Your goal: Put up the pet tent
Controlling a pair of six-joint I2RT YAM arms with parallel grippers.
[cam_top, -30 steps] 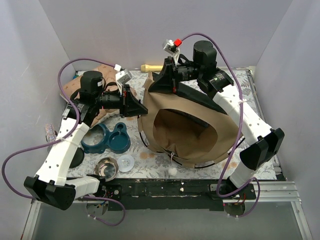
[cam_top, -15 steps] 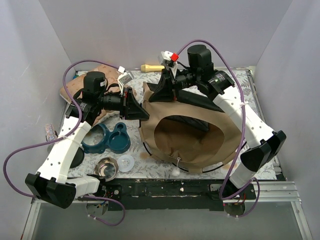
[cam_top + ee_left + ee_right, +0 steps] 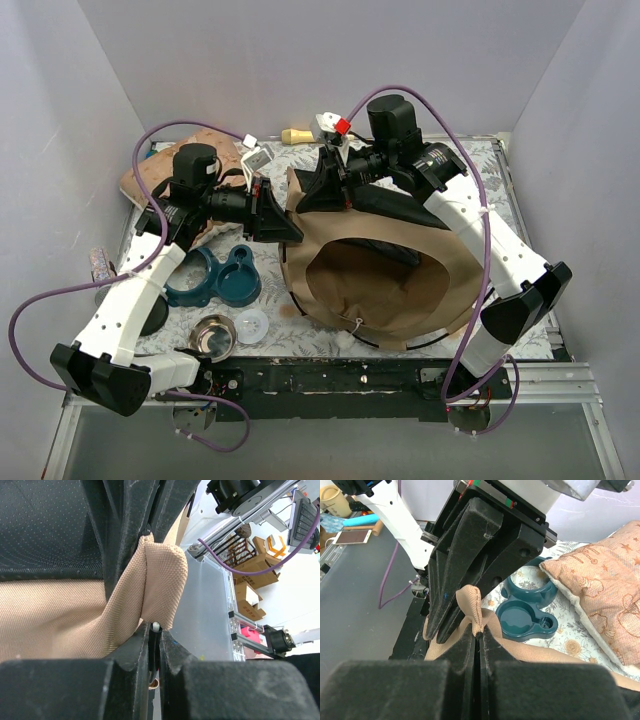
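The pet tent (image 3: 400, 290) is lying on the right half of the table (image 3: 290, 335), its opening gaping upward. At its far-left rim, the left hand (image 3: 290, 230) is gripping the end of a thin black tent pole and the right hand (image 3: 305, 200) is pinching one fold of tan fabric, jaws closed tight. They are probably fitting the pole's end into the fabric's corner.

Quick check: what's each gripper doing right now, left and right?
left gripper: closed, gripping the end of a black tent pole.
right gripper: closed, pinching the tent's tan fabric right beside the left one.
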